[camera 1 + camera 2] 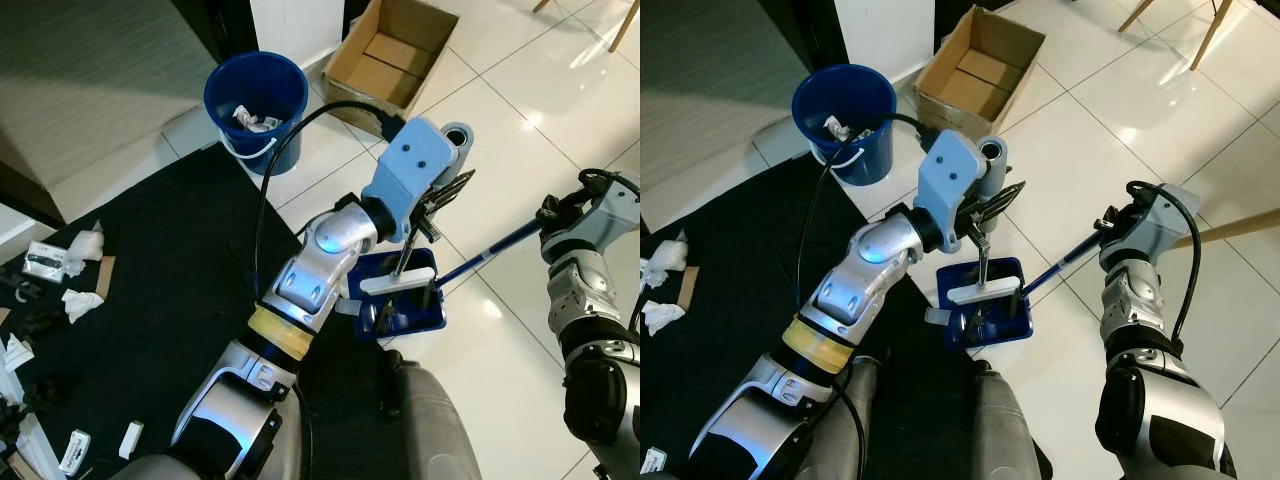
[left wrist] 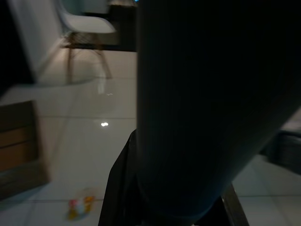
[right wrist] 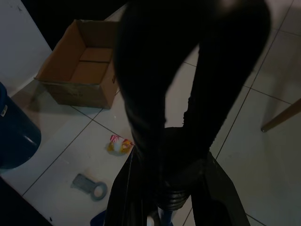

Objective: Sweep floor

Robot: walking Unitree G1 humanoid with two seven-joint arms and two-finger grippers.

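Observation:
A blue dustpan [image 1: 412, 312] rests on the white tiles at the edge of the black mat [image 1: 170, 280]. Its long blue handle [image 1: 492, 254] runs up to my right gripper [image 1: 553, 216], which is shut on it. My left gripper [image 1: 438, 200] hangs above the pan, shut on the thick grey handle of a broom. The broom's white head [image 1: 398, 282] sits inside the pan. A blue bucket [image 1: 256, 100] with crumpled paper stands beyond the mat. White paper scraps [image 1: 80, 300] lie scattered on the mat's left side.
An open cardboard box [image 1: 392, 58] stands behind the bucket. In the right wrist view a yellow and red wrapper [image 3: 119, 144] and a grey flat object [image 3: 91, 186] lie on the tiles near the box. Wooden chair legs [image 1: 1215, 35] stand at the far right.

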